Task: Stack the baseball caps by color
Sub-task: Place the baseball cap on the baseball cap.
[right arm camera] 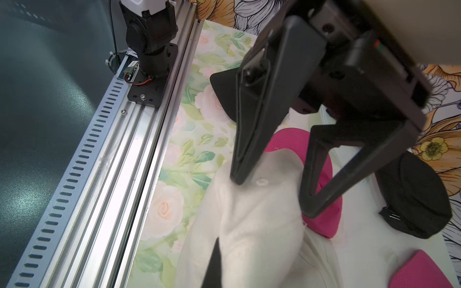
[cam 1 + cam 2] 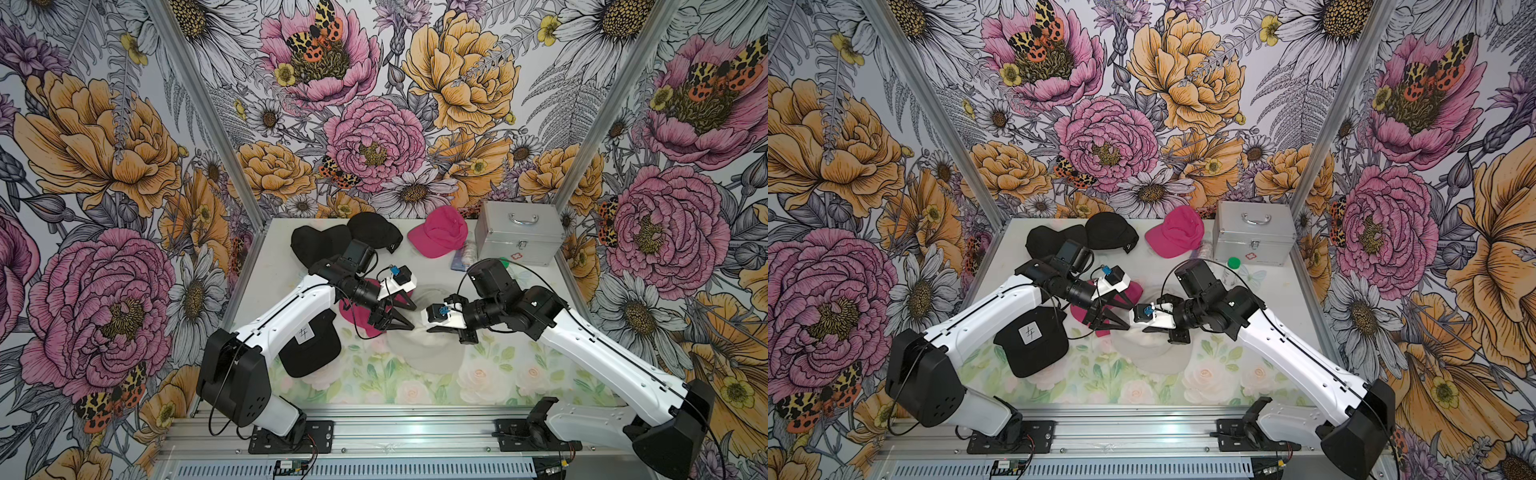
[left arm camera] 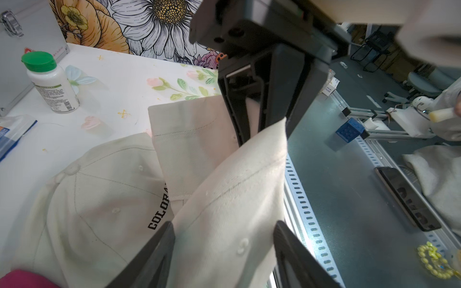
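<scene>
The silver case (image 2: 517, 237) stands closed in the far right corner (contents hidden), with a green-lidded bottle (image 3: 51, 82) and a pink cap (image 2: 440, 232) just beside it. Mid-table, the right gripper (image 2: 432, 330) is clamped on a raised fold of a cream cap (image 3: 237, 199), while the left gripper (image 2: 413, 319), jaws apart, straddles that fold beside a second pink cap (image 1: 291, 139). Black caps (image 2: 332, 241) crowd the far left and a lone black cap (image 2: 309, 353) lies under the left arm, leaving open room on the near right of the table (image 2: 519, 374).

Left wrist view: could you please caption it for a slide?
Right tool pinches a cream cap between the fingers of the open left tool, over a lettered cream cap.
</scene>
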{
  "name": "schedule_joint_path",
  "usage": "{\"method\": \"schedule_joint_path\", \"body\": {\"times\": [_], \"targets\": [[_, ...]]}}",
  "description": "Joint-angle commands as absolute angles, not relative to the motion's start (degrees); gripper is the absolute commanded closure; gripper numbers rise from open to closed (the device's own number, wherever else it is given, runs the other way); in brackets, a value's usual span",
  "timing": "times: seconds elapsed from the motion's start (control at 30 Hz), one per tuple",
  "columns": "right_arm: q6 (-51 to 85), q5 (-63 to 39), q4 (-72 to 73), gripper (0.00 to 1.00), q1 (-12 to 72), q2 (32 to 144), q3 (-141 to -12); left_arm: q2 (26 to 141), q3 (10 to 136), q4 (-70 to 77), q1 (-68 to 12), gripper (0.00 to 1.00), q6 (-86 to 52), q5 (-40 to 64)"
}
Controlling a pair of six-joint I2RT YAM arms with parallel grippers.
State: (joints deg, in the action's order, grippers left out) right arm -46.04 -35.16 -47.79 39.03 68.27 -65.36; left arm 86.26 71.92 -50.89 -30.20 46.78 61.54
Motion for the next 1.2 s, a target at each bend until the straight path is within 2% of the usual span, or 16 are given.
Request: {"method": "schedule_joint_path", "body": {"times": [0.0, 0.17, 0.4, 0.53, 0.77, 0.83, 1.0, 1.07, 1.17], "targets": [[-46.3, -38.3, -46.8, 1.0, 38.7, 67.4, -67.0, 86.3, 73.3, -51.8, -30.4, 0.01, 47.6, 60.8], [-48.1, -38.2, -46.8, 1.0, 38.8, 67.8, -66.2, 90.8, 78.9, -52.0, -32.6, 0.01, 47.5, 56.7], [-49.6, -35.6, -46.8, 1.0, 38.8, 68.0, -67.0, 92.8, 78.8, -55.8, -33.3, 0.01, 52.9, 59.1], [-48.9, -34.4, -46.8, 1.0, 38.2, 68.0, -66.9, 89.6, 75.5, -57.2, -30.1, 0.1, 56.4, 64.1], [-46.6, -34.9, -46.7, 1.0, 37.5, 68.4, -67.6, 87.9, 72.8, -57.4, -30.1, 0.4, 54.8, 63.8], [-46.2, -34.6, -46.7, 1.0, 37.5, 68.2, -67.5, 88.6, 73.5, -57.5, -31.2, 0.51, 53.3, 61.3], [-44.4, -34.3, -46.8, 1.0, 36.7, 68.1, -67.0, 88.7, 74.9, -57.5, -30.3, 0.92, 52.8, 61.4], [-43.7, -34.9, -46.8, 1.0, 36.2, 68.0, -66.5, 87.9, 75.0, -57.5, -29.2, 0.99, 53.9, 63.6], [-43.0, -38.3, -47.2, 0.93, 34.9, 67.9, -65.4, 86.4, 74.4, -57.5, -27.1, 1.0, 56.2, 67.3]]}}
